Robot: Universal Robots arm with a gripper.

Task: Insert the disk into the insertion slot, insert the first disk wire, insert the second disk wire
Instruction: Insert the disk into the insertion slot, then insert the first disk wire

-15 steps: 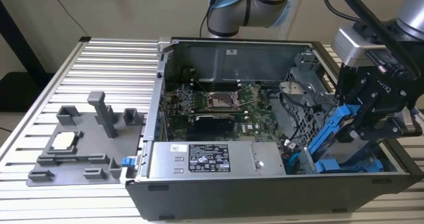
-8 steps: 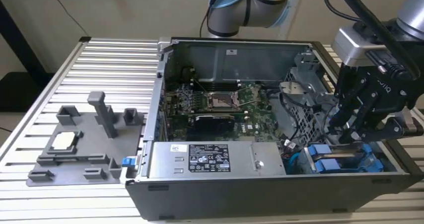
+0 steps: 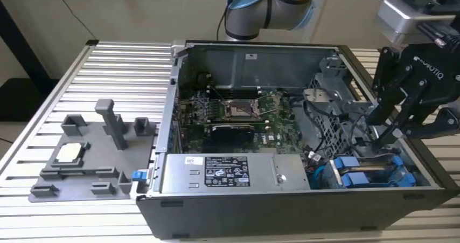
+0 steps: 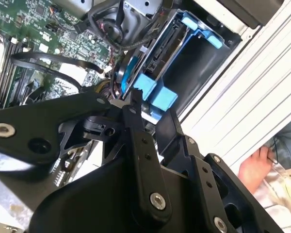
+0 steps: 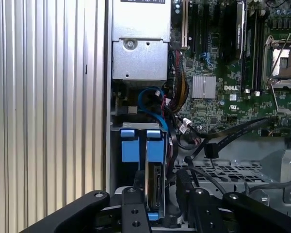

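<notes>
Deep in the open computer case (image 3: 287, 210), at the corner on the exterior view's right, the disk (image 5: 155, 187) stands on edge in the drive bay (image 4: 203, 73). Its metal body is clipped in the blue carrier (image 4: 155, 94), whose two bright tabs face the power supply (image 3: 234, 173).

The gripper (image 3: 378, 143) hangs on the exterior view's right, its tips above that bay. In the second wrist view it only looks close to a blue tab. It is not clamped on the disk.

A blue cable (image 5: 146, 97) loops between the power supply and the carrier tabs, and black cables (image 5: 223, 138) run beside the bay toward the motherboard (image 3: 230, 111).

The case sits on a slatted aluminium table (image 3: 122, 65). On the exterior view's left, well apart from the bay, a grey fixture tray (image 3: 86, 167) rests on the table — a small pale square part (image 3: 70, 153) lies in it. In the second wrist view, a person's hand (image 4: 254, 171) shows past the table's edge.
</notes>
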